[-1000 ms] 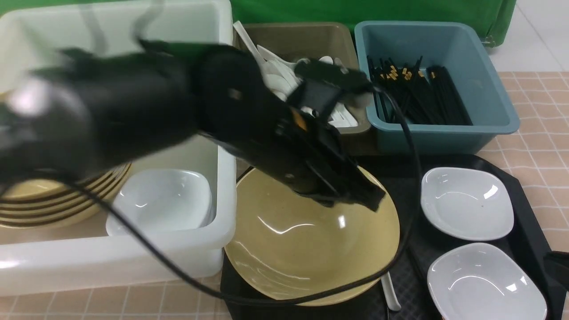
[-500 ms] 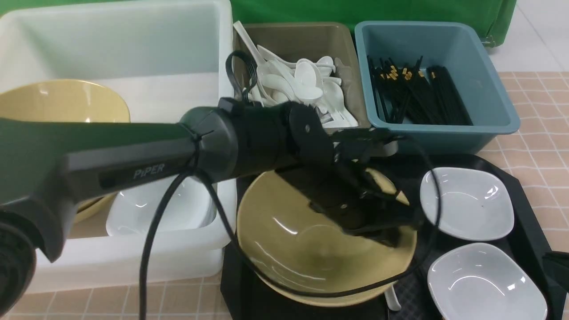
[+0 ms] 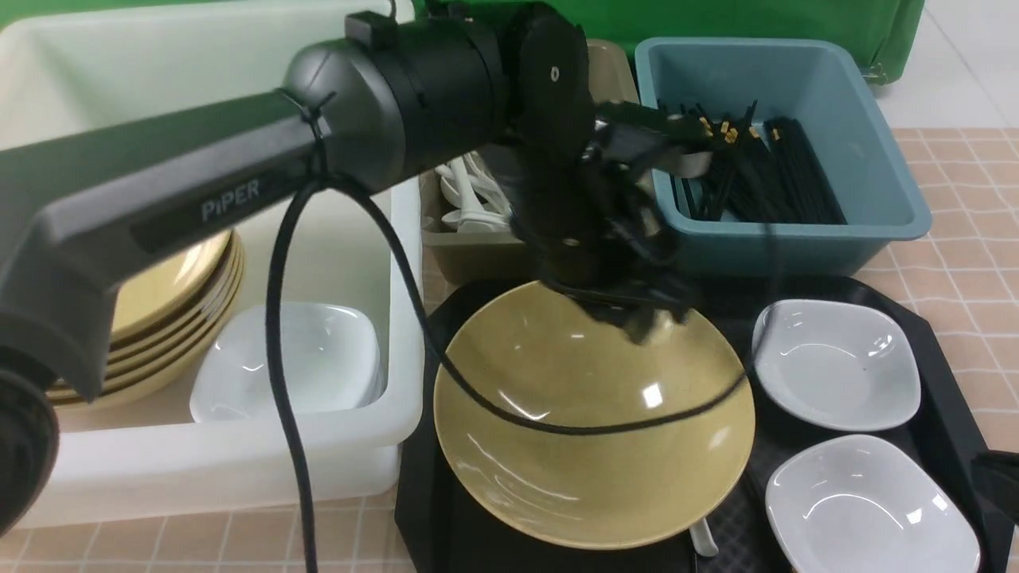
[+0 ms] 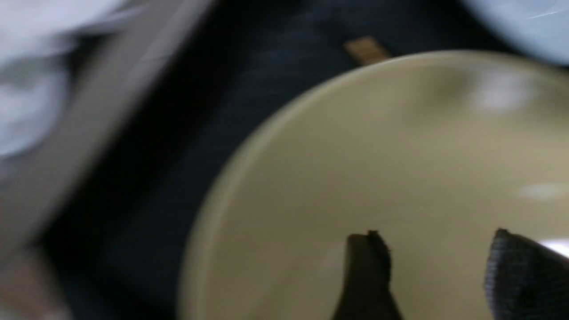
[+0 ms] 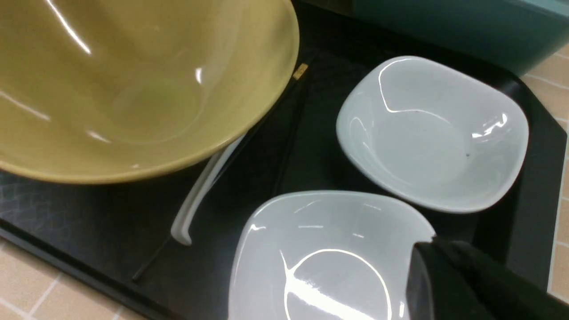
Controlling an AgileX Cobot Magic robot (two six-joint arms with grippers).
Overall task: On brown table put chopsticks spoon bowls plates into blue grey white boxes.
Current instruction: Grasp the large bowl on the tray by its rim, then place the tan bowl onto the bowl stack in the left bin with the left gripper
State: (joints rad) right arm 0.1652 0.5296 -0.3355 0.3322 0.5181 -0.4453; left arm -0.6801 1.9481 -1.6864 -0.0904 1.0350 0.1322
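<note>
A large tan bowl (image 3: 593,430) lies on the black tray. My left gripper (image 3: 645,318) hovers over its far rim. In the left wrist view the left gripper (image 4: 435,235) is open with only the bowl (image 4: 355,169) below it. Two white plates (image 3: 836,362) (image 3: 868,509) sit to the right on the tray. A white spoon (image 5: 200,191) and black chopsticks (image 5: 289,129) poke out from under the bowl. My right gripper (image 5: 426,258) is shut and empty over the near plate's edge (image 5: 320,249).
The white box (image 3: 239,469) holds stacked tan bowls (image 3: 159,294) and a white plate (image 3: 294,358). Spoons (image 3: 462,191) fill the grey box (image 3: 470,255), and chopsticks (image 3: 748,167) fill the blue box (image 3: 876,215). The brown table (image 3: 955,263) shows at the right.
My left arm was already over the bowl on the tray, then shifted a little toward its far rim. Its jaws have opened. The bowl shifted slightly right.
</note>
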